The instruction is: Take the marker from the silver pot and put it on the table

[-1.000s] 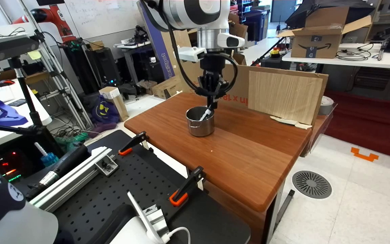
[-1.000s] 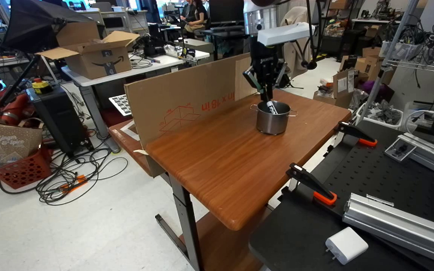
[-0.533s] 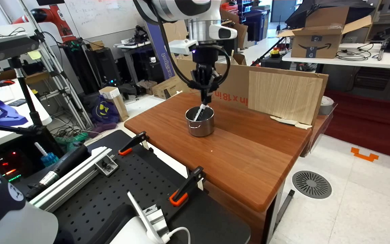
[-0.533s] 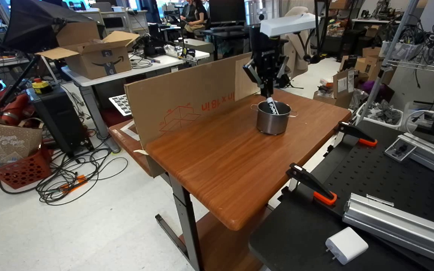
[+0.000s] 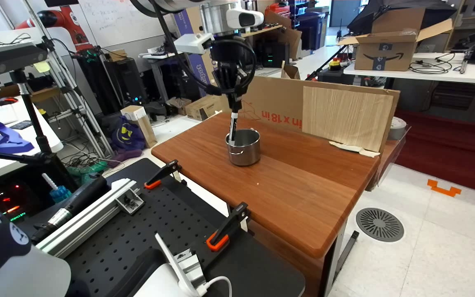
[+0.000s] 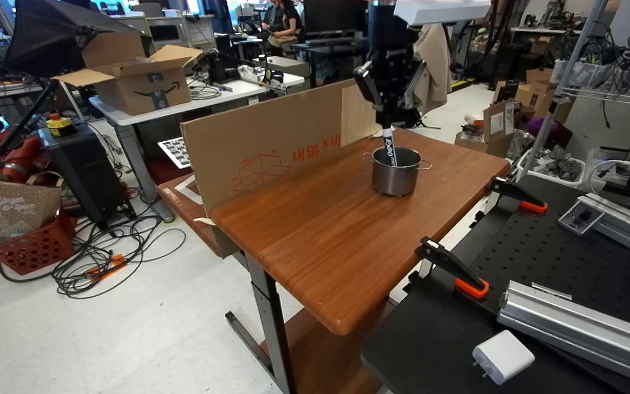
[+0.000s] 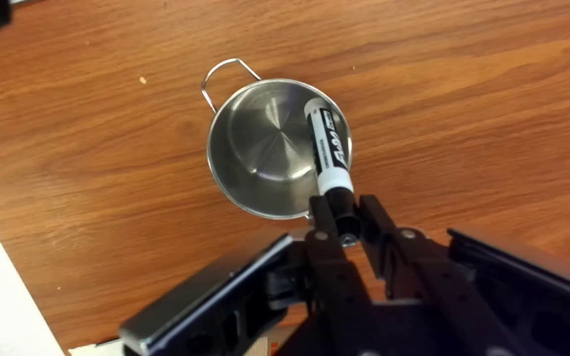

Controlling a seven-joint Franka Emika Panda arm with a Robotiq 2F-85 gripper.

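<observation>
The marker (image 5: 233,126) is white and black with a black cap and EXPO lettering, which also shows in an exterior view (image 6: 389,145) and in the wrist view (image 7: 330,143). My gripper (image 7: 342,210) is shut on the cap end, and the marker hangs nearly upright. The silver pot (image 5: 245,154) stands upright on the reddish-brown table (image 5: 299,185), directly below. The marker's lower end is still within the pot's mouth in an exterior view (image 6: 394,178), near the rim. In the wrist view the pot's inside (image 7: 260,148) is bare apart from the marker crossing over it.
A cardboard panel (image 6: 271,139) stands along the table's far edge. Orange-handled clamps (image 5: 221,237) sit at the near edge by the black perforated board (image 5: 167,222). The pot has thin wire handles (image 7: 211,76) sticking out at its sides.
The gripper has risen and, in an exterior view, moved left. The marker has come up with it, swung from slanted to nearly upright, and shows more above the pot. The pot stays in place.
</observation>
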